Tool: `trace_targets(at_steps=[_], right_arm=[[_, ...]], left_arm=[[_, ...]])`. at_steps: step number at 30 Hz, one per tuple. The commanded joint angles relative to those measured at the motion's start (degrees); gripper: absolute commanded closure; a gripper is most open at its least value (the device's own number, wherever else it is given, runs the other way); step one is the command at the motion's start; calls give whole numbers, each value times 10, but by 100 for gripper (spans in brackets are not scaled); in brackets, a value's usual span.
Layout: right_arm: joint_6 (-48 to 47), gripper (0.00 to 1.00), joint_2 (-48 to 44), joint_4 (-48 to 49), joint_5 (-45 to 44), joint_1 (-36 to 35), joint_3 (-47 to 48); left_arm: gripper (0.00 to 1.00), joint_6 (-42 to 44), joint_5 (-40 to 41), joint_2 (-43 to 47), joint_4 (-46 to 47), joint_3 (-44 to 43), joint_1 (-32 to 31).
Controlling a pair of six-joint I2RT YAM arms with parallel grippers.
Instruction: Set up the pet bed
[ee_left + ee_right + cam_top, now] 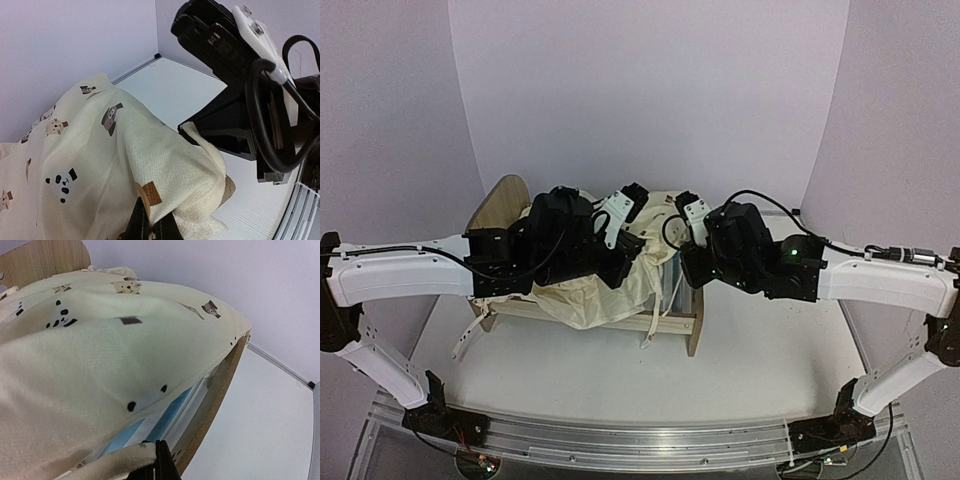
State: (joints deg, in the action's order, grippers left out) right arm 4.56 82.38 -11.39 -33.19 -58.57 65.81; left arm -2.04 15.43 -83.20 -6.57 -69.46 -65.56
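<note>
The light-wood pet bed [692, 328] stands mid-table, with its arched headboard [500, 205] at the left and its footboard at the right. The cream animal-print cushion [585, 295] lies bunched over it. My left gripper [620, 270] is shut on a fold of the cushion [150, 150]; its dark fingertips [132, 225] pinch the cloth. My right gripper [687, 268] is shut on the cushion's edge [115, 462] by the footboard [215, 400]. The blue-and-white striped base [165, 420] shows beneath the lifted cushion [100, 355]. The headboard [45, 260] shows beyond it.
White fabric ties hang from the bed's front rail [468, 340] and near the footboard [658, 322]. The right arm's wrist and cable [250, 75] sit close to the left gripper. White walls enclose the table on three sides. The ruffled pillow is out of view.
</note>
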Motion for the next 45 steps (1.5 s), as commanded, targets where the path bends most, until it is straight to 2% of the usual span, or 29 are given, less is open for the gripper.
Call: trace_targets(at_steps=[1, 10, 15, 26, 34, 45], right_arm=[[-10, 100, 12, -20, -10, 10, 28], [-16, 100, 27, -31, -12, 31, 30], [-62, 100, 35, -46, -43, 39, 53], [-125, 100, 67, -93, -23, 45, 113], [-107, 100, 98, -123, -13, 46, 93], [-36, 100, 93, -158, 13, 47, 62]], left_arm=[[100, -16, -15, 16, 20, 6, 3], [100, -26, -27, 20, 18, 16, 3], [100, -29, -39, 18, 26, 27, 3], [100, -29, -45, -15, 34, 18, 3], [100, -32, -51, -27, 38, 15, 3], [100, -41, -65, -24, 41, 20, 3]])
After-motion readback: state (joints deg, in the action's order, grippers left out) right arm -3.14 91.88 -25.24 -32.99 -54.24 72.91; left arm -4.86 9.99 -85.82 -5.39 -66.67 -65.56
